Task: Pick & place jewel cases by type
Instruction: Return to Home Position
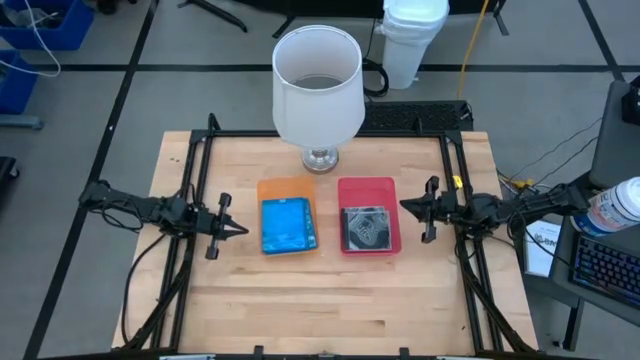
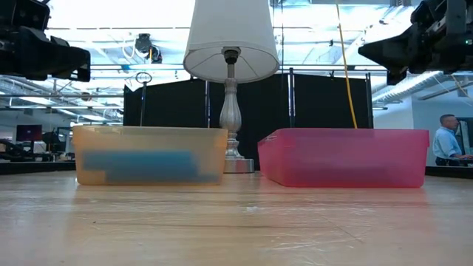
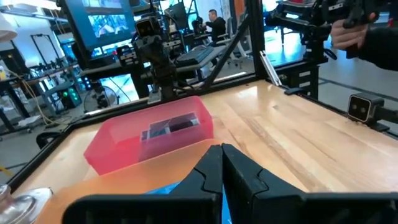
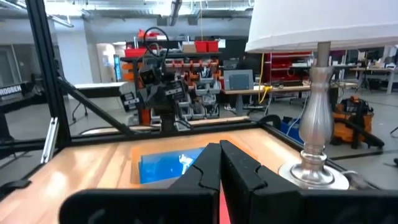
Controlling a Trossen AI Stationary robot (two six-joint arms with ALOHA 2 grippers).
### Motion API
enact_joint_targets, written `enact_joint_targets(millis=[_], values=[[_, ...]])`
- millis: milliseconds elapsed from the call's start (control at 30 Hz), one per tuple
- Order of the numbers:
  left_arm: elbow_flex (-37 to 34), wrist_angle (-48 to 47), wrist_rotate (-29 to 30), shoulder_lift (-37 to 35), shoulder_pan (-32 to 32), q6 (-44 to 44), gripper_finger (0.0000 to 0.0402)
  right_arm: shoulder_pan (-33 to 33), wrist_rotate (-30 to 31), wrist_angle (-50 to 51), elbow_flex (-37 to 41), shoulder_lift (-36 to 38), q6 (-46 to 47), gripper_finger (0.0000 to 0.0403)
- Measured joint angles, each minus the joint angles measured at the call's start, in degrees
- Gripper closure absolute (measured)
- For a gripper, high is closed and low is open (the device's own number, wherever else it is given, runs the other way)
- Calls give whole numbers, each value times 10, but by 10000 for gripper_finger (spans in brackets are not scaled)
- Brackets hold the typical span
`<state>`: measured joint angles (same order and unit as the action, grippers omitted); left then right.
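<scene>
Left gripper (image 1: 236, 229) and right gripper (image 1: 405, 206) hang at the bench's (image 1: 330, 300) sides, fingers pressed together, both clear of the lamp (image 1: 318, 85).

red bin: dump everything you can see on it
The red bin is a translucent pink-red plastic rectangular tray with low walls and an open top. It sits flat on the wooden table, beside the orange bin on the right arm's side, with a narrow gap between them. A dark jewel case lies flat inside.

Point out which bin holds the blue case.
The orange bin: the blue case lies flat inside it. The red bin beside it holds a dark case instead.
</scene>
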<state>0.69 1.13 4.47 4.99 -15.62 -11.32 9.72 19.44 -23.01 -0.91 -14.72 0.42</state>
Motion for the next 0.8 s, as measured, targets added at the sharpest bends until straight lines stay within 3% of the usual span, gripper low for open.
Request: enact_joint_targets(millis=[233,600,800], values=[[-1,13,1,0,0,27,379,0,0,-3,0,0,-15,403],[-2,35,1,0,0,27,397,0,0,-3,0,0,-15,403],[-2,37,1,0,0,25,364,0,0,-3,0,0,-15,403]])
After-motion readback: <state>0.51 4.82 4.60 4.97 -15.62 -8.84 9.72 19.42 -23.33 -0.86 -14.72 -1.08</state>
